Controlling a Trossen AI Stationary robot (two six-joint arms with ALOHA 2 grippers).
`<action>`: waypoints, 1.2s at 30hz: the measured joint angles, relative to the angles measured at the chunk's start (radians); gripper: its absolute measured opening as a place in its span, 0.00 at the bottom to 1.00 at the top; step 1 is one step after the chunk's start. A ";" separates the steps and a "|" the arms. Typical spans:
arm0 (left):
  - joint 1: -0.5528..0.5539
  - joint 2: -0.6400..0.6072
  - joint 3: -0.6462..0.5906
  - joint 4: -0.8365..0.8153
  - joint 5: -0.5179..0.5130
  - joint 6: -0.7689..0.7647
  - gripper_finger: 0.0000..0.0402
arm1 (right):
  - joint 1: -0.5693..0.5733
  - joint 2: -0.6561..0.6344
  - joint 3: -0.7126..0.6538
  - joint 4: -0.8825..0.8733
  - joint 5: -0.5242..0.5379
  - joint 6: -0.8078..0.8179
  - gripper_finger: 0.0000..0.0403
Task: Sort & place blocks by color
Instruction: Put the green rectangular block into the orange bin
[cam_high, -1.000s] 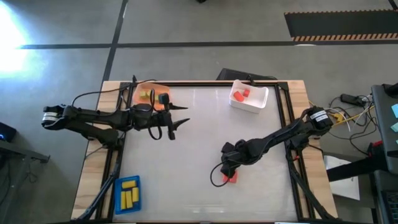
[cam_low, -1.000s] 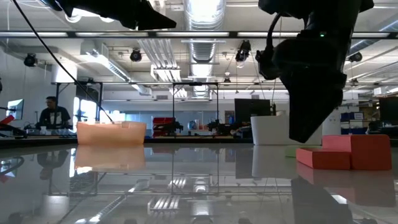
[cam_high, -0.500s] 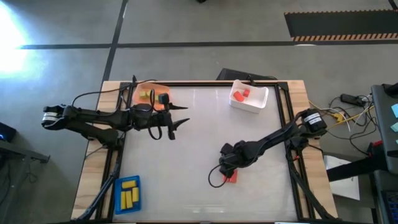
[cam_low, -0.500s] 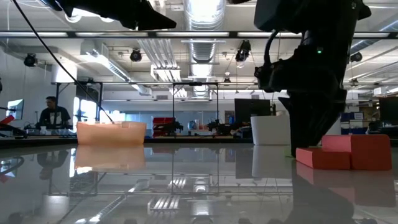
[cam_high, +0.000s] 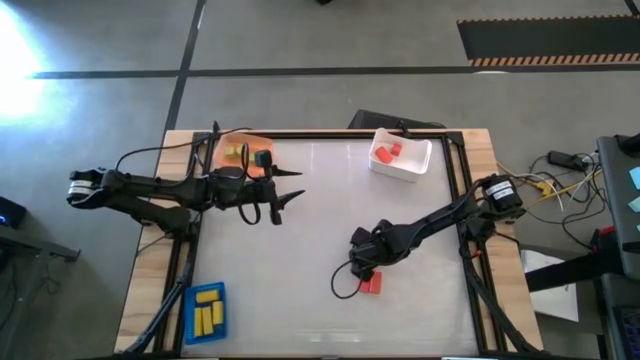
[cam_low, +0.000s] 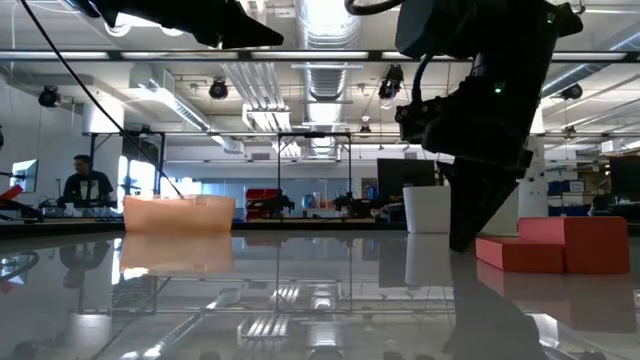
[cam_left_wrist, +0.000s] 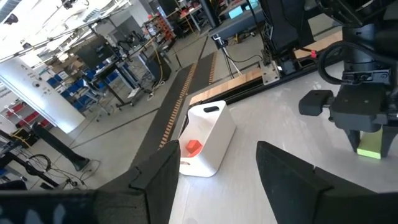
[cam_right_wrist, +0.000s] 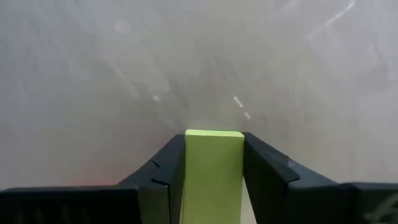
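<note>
My right gripper (cam_high: 362, 262) is low over the middle of the table, shut on a light green block (cam_right_wrist: 214, 165); that block also shows under the gripper in the left wrist view (cam_left_wrist: 369, 144). Two red blocks (cam_high: 371, 284) lie on the table just beside it, toward the near edge (cam_low: 560, 247). My left gripper (cam_high: 296, 187) hovers open beside the orange tray (cam_high: 243, 154), holding nothing. Red blocks (cam_high: 385, 153) lie in the white tray, yellow blocks (cam_high: 207, 309) in the blue tray. Small yellow and green pieces (cam_high: 236, 152) lie in the orange tray. My right gripper pinches the light green block by its two long side faces (cam_right_wrist: 186, 163), one finger (cam_right_wrist: 165, 171) on each side. The fingers come from above, pointing down, and the block lies flat between them (cam_left_wrist: 369, 144). Whether it is off the table, I cannot tell.
The white tray (cam_high: 421, 160) stands at the far right, the orange tray at the far left, the blue tray (cam_high: 190, 312) at the near left corner. A dark cable (cam_high: 341, 288) loops above the table by the right gripper. A person sits far off in the room (cam_low: 86, 186).
My right gripper has come down a little and closed on the green block, just beside the red blocks. The red blocks have stayed where they were.
</note>
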 joint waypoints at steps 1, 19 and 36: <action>0.000 0.000 0.000 0.000 0.000 -0.001 0.49 | -0.003 -0.006 0.000 -0.003 0.004 -0.022 0.29; -0.007 0.007 -0.053 0.118 0.183 -0.340 0.49 | -0.117 -0.315 -0.176 0.712 0.108 -0.751 0.29; -0.027 0.320 -0.158 0.745 0.204 -0.571 0.49 | -0.257 -0.414 -0.384 1.436 -0.236 -0.935 0.29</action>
